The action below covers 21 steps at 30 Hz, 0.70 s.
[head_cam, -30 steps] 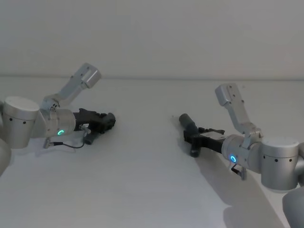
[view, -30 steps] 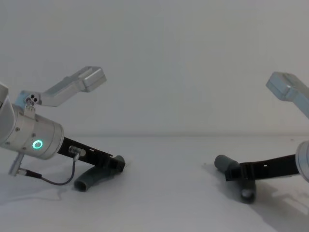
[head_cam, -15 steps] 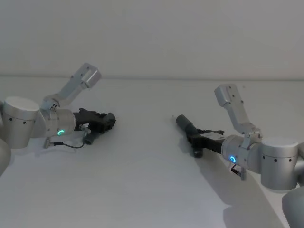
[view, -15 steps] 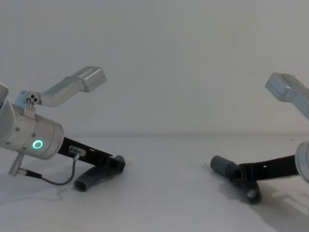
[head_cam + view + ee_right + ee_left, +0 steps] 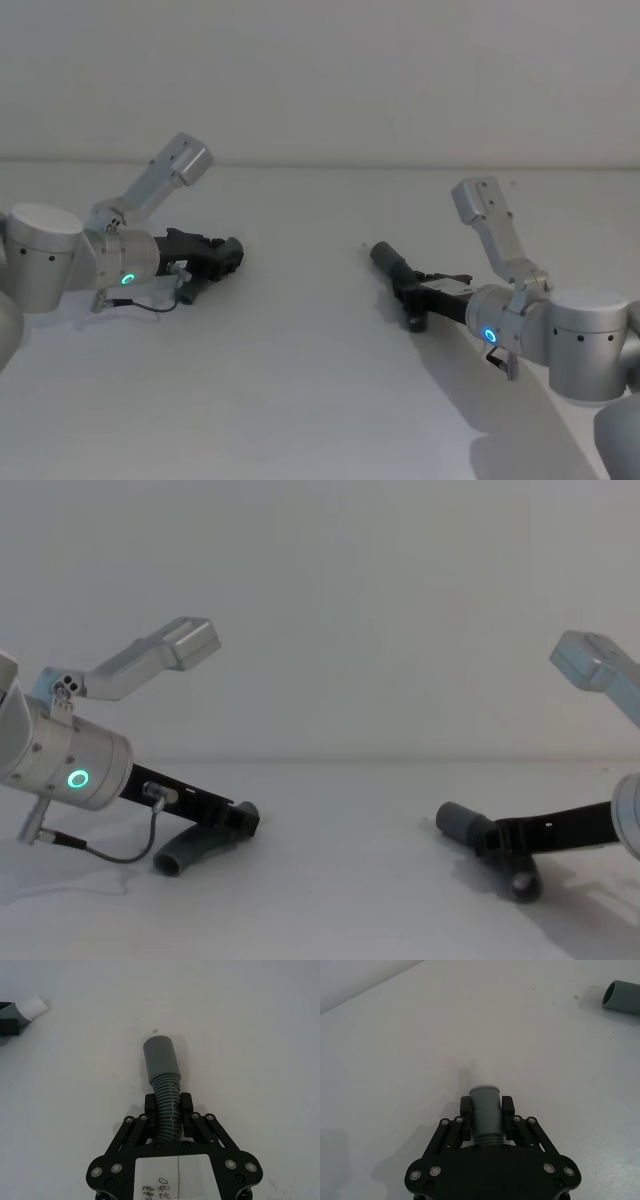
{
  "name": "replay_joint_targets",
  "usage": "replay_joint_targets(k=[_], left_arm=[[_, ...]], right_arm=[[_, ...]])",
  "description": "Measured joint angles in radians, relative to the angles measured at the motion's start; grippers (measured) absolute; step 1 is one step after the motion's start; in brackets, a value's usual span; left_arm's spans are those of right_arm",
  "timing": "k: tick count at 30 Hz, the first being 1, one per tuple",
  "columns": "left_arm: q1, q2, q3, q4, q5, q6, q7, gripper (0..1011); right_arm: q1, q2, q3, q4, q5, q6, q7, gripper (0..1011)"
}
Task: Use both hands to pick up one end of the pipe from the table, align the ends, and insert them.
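- The left gripper (image 5: 226, 256) is low on the left side of the table (image 5: 300, 400). Its two fingers are closed tight on the left pipe piece (image 5: 485, 1112), close to its front end.
- That piece pokes out past the fingers. Its whitish tip (image 5: 485, 1088) points toward the middle of the table. In the chest view its other end curves down toward the table.
- The two pieces are well apart, with bare table between them.
- The right gripper (image 5: 408, 290) is low on the right side. Its fingers are closed on the ribbed part of the right pipe piece (image 5: 167, 1110).
- The wide grey cuff (image 5: 161, 1060) sticks out in front of those fingers. Its open mouth faces the middle too.
- So the tip and the cuff look across at each other, but I think they are not on one straight line yet. Each arm seems about as far from the middle as the other. Both should come inward and turn a little, so the tip can slide into the cuff.
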<state>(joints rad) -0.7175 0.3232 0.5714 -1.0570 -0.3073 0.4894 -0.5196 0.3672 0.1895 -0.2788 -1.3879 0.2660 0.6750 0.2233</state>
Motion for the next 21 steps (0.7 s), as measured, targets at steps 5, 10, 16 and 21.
replay_joint_targets(k=[5,10,16,21], left_arm=[[0.003,0.0,0.0,-0.011,0.005,0.002,0.004,343],[0.009,0.005,0.0,-0.041,0.015,0.007,0.016,343],[0.015,0.016,-0.002,-0.095,0.031,0.01,0.031,343],[0.016,0.028,0.0,-0.138,0.046,0.01,0.034,343]], right_arm=[[-0.004,0.004,-0.001,-0.001,-0.002,-0.02,0.009,282],[-0.01,0.012,-0.003,-0.007,-0.002,-0.067,0.028,283],[-0.017,0.024,-0.003,-0.02,-0.001,-0.122,0.049,283],[-0.026,0.041,0.0,-0.046,0.007,-0.184,0.077,283]])
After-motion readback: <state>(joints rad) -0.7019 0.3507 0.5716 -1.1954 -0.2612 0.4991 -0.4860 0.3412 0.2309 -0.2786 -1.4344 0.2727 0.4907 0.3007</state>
